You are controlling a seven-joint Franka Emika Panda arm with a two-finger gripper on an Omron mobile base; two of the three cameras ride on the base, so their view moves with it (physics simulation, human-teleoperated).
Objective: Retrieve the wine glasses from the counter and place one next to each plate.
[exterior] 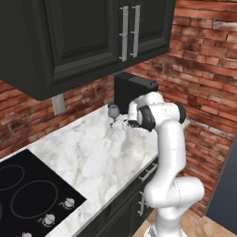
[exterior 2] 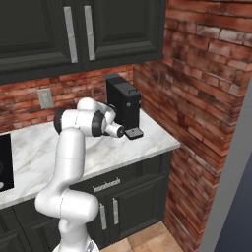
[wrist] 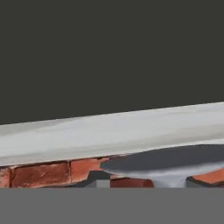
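Bluish-grey wine glass [exterior: 113,111] right at the hand [exterior: 121,123], grip indiscernible.

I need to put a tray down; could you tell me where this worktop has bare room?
Bare: the white marble counter between the black glass cooktop and the white arm. Crowded: the back corner by the black coffee machine, the clear stemmed wine glass and the fingers.
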